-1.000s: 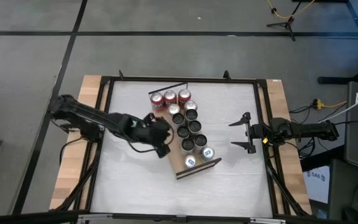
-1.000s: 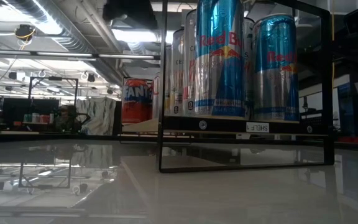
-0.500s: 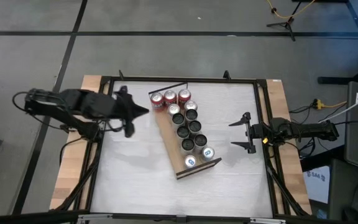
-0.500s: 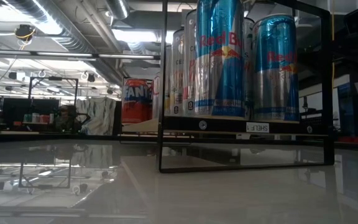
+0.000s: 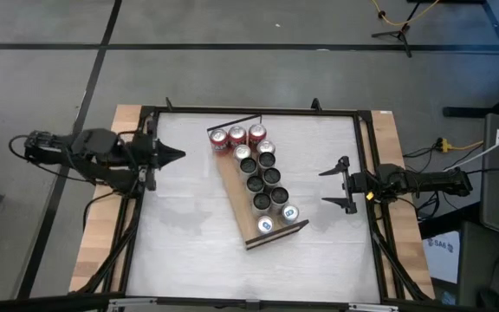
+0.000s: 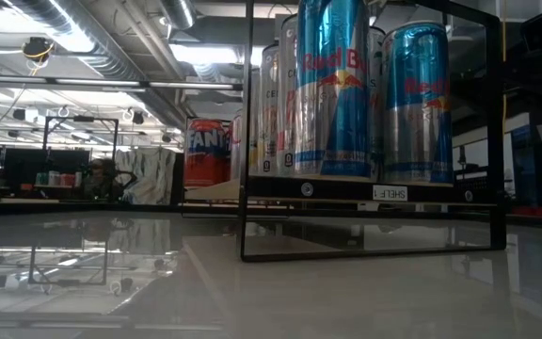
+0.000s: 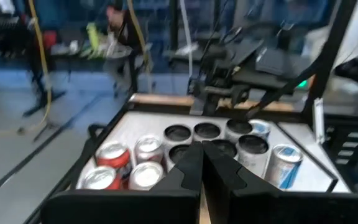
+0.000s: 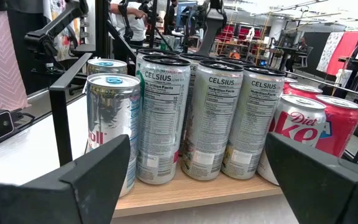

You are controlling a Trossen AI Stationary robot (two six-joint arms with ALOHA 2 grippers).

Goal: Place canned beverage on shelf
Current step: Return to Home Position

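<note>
Presently the job reads as stocked, and the step in hand is the return to rest. The shelf (image 5: 235,194) lies slantwise across the middle of the counter (image 5: 189,251), well clear of both side edges. It carries every can I can find. The red cans (image 5: 236,134) sit at the end nearest the counter's far edge as the low camera looks. The dark-topped Celsius cans (image 5: 262,178) run in two rows along the middle. Two Red Bull cans (image 5: 277,218) stand at the near end behind the black rail (image 6: 374,247). I see no can loose on the counter.

The left arm (image 5: 85,152) is drawn up over the counter's left edge. The left jaws are closed on nothing and point in toward the shelf, well apart from it. The right arm (image 5: 414,182) lies across the right edge. The right jaws are spread wide and empty, facing the shelf's long side, near it but not touching.

My judgement is that nothing remains to be placed. The next move calls only for folding the left arm into its parked pose, keeping it clear of the counter's black frame (image 5: 150,113). The right arm looks parked to me.
</note>
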